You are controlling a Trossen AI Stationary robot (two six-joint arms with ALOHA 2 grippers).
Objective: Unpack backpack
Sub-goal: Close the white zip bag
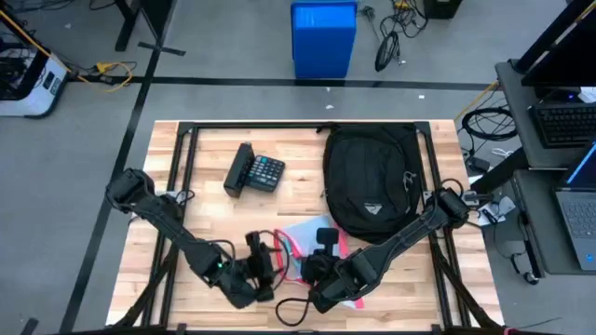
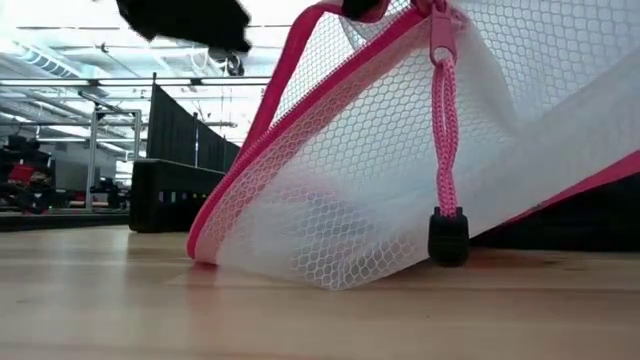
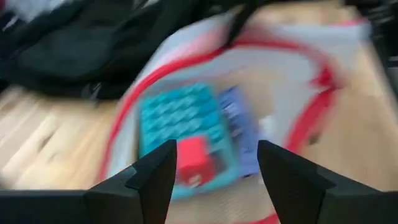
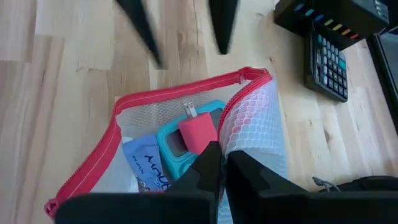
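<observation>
Grey concrete floor (image 1: 233, 102) surrounds the workstation, crossed by dark tape lines and loose cables, with a blue bin (image 1: 323, 39) beyond the far edge and a desk with laptops (image 1: 568, 195) off to the right. From table height the room behind shows dark partitions (image 2: 185, 150) under a bright ceiling. Pale butcher-block table (image 1: 209, 209) with a black frame carries everything else. On its far right part lies the backpack (image 1: 371, 179), flat, logo patch upward, well apart from the black calculator (image 1: 255, 171) lying to its left. Near the front edge sits a white mesh pouch (image 4: 249, 134) with a pink zipper, its mouth pulled open; inside lie a teal device (image 4: 180, 146), a pink charger plug (image 4: 198, 134) on top of it, and a blue-lettered packet (image 4: 143, 165). The right gripper (image 4: 224, 163) pinches the pouch's mesh edge, fingers closed on it and lifting that side. The left gripper (image 3: 214, 171) hovers just beside the pouch mouth, fingers spread apart and holding nothing.
</observation>
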